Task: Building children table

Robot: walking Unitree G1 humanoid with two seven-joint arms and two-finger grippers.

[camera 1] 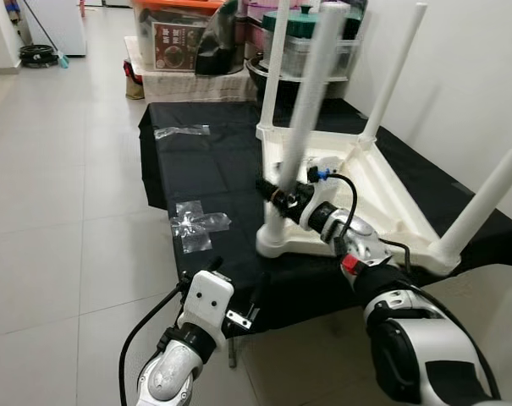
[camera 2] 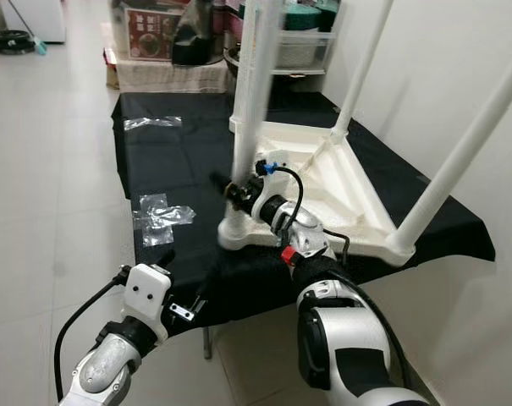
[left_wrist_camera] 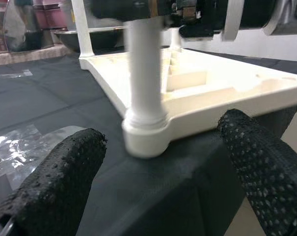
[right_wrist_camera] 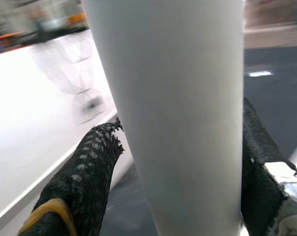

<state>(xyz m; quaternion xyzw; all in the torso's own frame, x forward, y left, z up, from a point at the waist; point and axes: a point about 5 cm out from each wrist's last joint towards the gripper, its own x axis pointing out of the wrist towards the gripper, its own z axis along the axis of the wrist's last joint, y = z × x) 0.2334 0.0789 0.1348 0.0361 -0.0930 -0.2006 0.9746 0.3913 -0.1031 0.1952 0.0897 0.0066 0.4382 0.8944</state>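
- White table [camera 1: 382, 190] lies upside down on the black cloth [camera 1: 196, 161], legs up.
- Right gripper [camera 1: 277, 193] clamps the near-corner leg [camera 1: 302, 118].
- Left gripper [left_wrist_camera: 158, 169] wide apart.
- Box [camera 1: 178, 42] print too blurred to read.

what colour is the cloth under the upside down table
Black. The cloth under the white table shows best in the left eye view.

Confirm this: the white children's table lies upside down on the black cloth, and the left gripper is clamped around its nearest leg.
Wrong arm. The right gripper is the one clamped around the nearest leg, as the right wrist view shows. The left gripper hangs open, short of the table's corner. The rest holds: the white table lies upside down on the black cloth.
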